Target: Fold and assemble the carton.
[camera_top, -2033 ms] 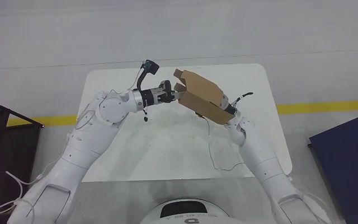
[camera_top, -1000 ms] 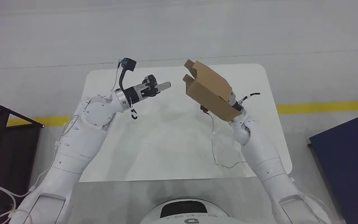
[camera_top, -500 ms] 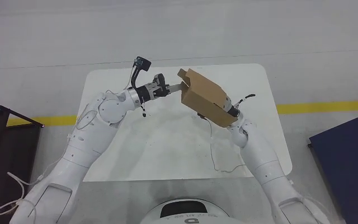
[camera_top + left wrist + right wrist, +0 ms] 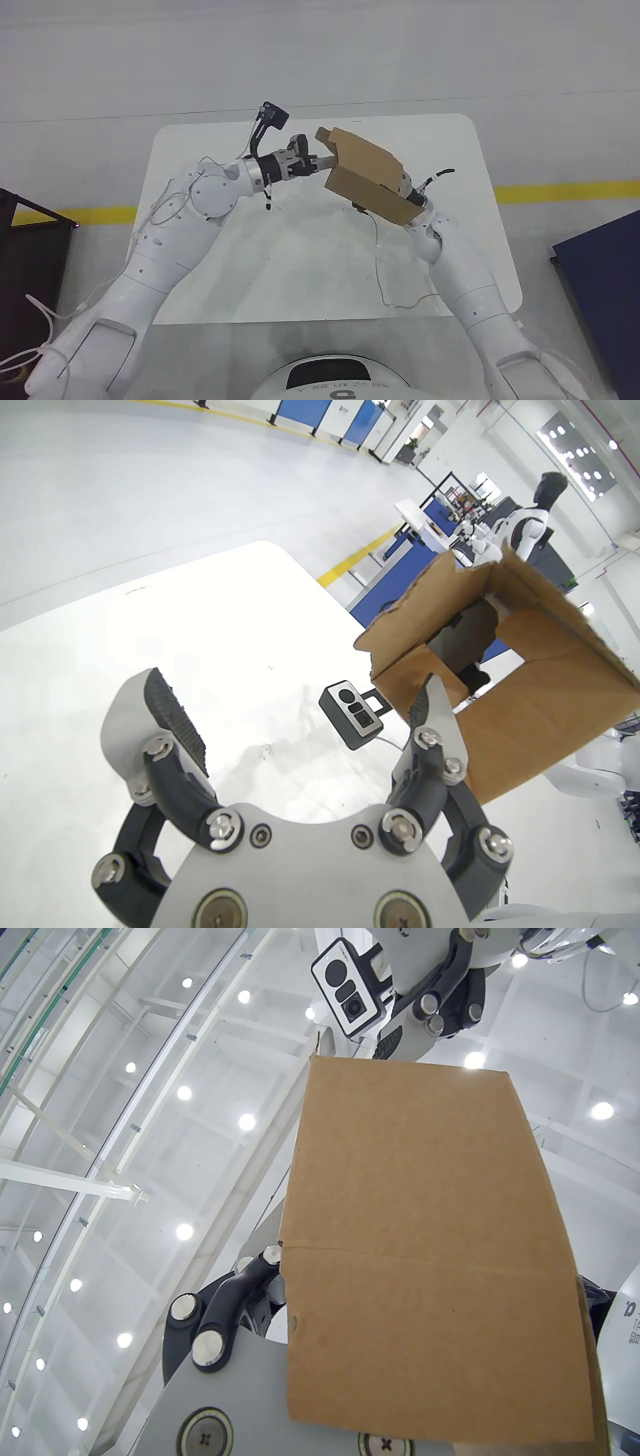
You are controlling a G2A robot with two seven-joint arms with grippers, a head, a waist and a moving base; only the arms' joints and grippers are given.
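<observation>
At the near edge of the table (image 4: 200,290) the white top lies bare, with a thin cable (image 4: 380,270) trailing across its right half toward the front rim. Farther in, the right gripper (image 4: 407,192) is clamped on the near end of the carton (image 4: 365,170). It holds the brown box tilted in the air over the table's far right quarter. The pads themselves are hidden: in the right wrist view a flat side of the carton (image 4: 425,1253) lies across them.

The carton's open end, short flaps standing out, points toward the table's far middle, where the left gripper (image 4: 312,162) meets it. That gripper's fingers are spread wide with nothing between them. In the left wrist view of the left gripper (image 4: 295,695), one fingertip (image 4: 435,710) sits right at the edge of a lower flap — whether it presses the cardboard cannot be told — while the other hangs over bare tabletop.

Open surface lies to the left of both grippers and nearer the robot, and the carton's far corner comes close to the table's rear edge. Beyond is wide pale floor, with a yellow line (image 4: 570,190) running out from both sides of the table. A dark blue unit (image 4: 600,280) stands off the right side and a black frame (image 4: 25,250) off the left.
</observation>
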